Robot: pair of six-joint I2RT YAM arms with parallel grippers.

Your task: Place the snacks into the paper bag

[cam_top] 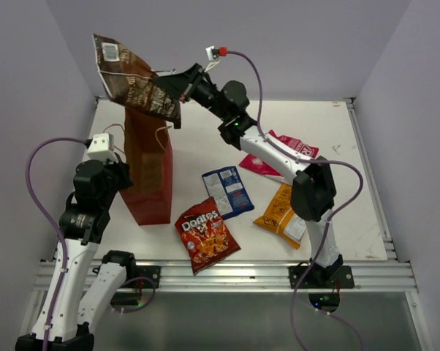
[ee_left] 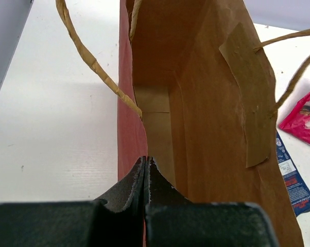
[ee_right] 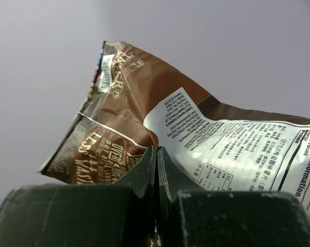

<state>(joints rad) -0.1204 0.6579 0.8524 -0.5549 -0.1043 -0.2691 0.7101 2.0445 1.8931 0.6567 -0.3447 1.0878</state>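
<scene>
on the white table (cam_top: 337, 131), right of the paper bag (cam_top: 148, 183), lay the red doritos packet (cam_top: 206, 235), the blue-and-white packet (cam_top: 227, 190), the orange-yellow packet (cam_top: 281, 214) and the pink packet (cam_top: 297, 148), partly hidden by the right arm (cam_top: 275, 155). the left arm (cam_top: 88, 212) bent low beside the standing bag, its left gripper (ee_left: 145, 160) pinched tight on the bag's near edge. the right arm reached up high, its right gripper (ee_right: 156, 152) squeezed shut on the dark brown packet (cam_top: 132, 80), which hung in the air over the bag's open top.
</scene>
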